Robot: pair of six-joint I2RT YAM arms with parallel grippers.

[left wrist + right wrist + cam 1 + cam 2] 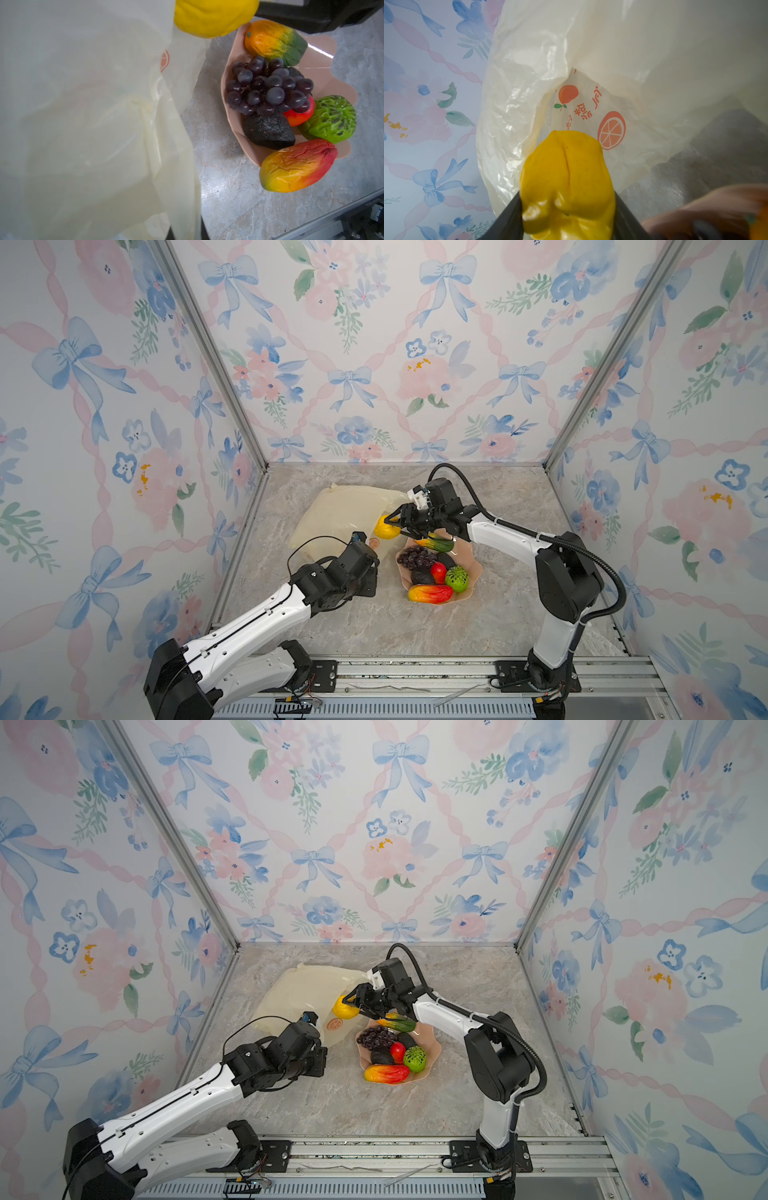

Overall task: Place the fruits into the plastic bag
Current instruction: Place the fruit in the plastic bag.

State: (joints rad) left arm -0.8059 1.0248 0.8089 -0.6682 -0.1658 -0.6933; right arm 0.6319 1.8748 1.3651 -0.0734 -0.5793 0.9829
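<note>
Citrus (385,529), yellow and dented, clamped between the jaws of right gripper (392,519). Hangs right at the lifted mouth of plastic bag (340,510), above the marble-look table (374,635). Fills the lower middle of the right wrist view, with dark fingers (510,218) showing only as wedges on either side.

Bag lying on the table between left wall and pink dish (473,568), just beside the dish, far end cut off in both wrist views. Left gripper (369,568) closed, seemingly on the bag's near rim. Fingertips hidden behind the wrist in both top views and behind pale film in the left wrist view, so the pinch itself cannot be made out.

Printed in orange inside the bag:
- one whole orange with leaves (568,94)
- one orange slice (611,130)
- a few characters (583,111), too tilted to read

One more slice print (376,542) on the outside, next to the left wrist.

Counted in the dish, seven fruits:
- one orange-green mango (436,544)
- one grape bunch (417,558)
- one avocado (422,576) in front
- second avocado (446,560), mostly hidden behind the grapes
- one small red fruit (438,571), half covered
- one bumpy green ball (456,576)
- one red-yellow mango (430,594), overhanging the near rim

With the citrus, eight in all.
</note>
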